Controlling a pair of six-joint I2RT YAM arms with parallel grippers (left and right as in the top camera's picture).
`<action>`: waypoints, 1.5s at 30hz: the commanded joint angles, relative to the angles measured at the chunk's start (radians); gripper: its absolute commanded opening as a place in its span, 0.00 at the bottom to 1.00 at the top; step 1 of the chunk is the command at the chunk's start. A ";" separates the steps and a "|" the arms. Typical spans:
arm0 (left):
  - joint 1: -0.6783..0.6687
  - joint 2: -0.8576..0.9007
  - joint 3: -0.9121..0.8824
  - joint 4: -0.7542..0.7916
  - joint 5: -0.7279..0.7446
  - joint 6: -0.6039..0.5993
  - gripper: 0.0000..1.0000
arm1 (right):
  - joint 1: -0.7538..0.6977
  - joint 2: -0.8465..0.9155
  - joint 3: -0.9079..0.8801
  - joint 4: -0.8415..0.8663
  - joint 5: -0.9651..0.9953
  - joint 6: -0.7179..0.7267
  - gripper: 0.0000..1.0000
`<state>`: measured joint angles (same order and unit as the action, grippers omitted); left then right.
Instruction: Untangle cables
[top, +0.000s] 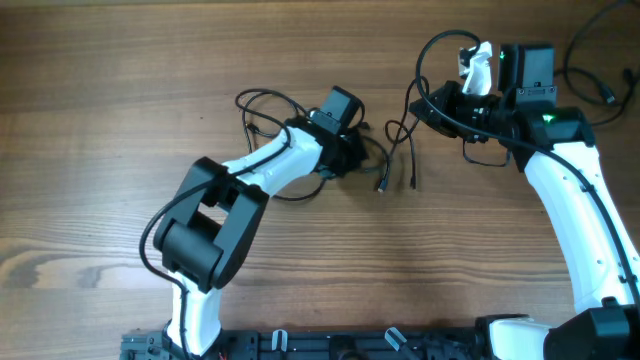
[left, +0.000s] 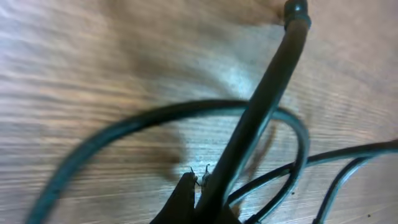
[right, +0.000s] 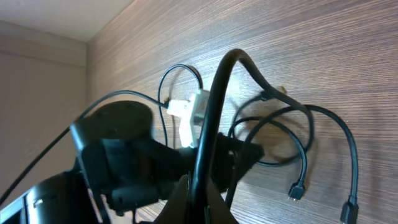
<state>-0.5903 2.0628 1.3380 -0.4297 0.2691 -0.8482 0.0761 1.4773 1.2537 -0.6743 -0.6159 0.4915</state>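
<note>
Black cables (top: 400, 135) strung left-right across wood table (top: 100, 220), far half, tangle between both grippers. Loops trail left of left gripper (left: 199, 190). Two plug ends (top: 382, 186) point toward near edge. Left gripper pinched tight on one strand, which runs up-right in wrist view. Right gripper (right: 194, 190) likewise clamped on strand.

No writing, label, brand or number is legible in any view.

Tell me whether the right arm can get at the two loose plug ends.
Probably yes: the plug ends lie near the right gripper on bare table. But it is shut on a cable, so grasping must wait.
</note>
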 joint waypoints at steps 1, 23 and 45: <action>-0.003 -0.151 0.002 0.000 -0.019 0.147 0.04 | 0.003 0.005 0.001 0.000 0.040 -0.021 0.04; 0.065 -0.606 0.002 -0.015 0.068 0.019 0.04 | 0.003 0.006 0.001 -0.073 -0.126 -0.504 0.84; 0.268 -0.606 0.002 0.180 0.730 -0.215 0.04 | 0.116 0.203 -0.005 0.024 -0.054 -0.723 0.39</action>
<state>-0.3313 1.4746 1.3361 -0.2581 0.9554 -1.0500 0.1761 1.6531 1.2518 -0.6613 -0.6724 -0.2085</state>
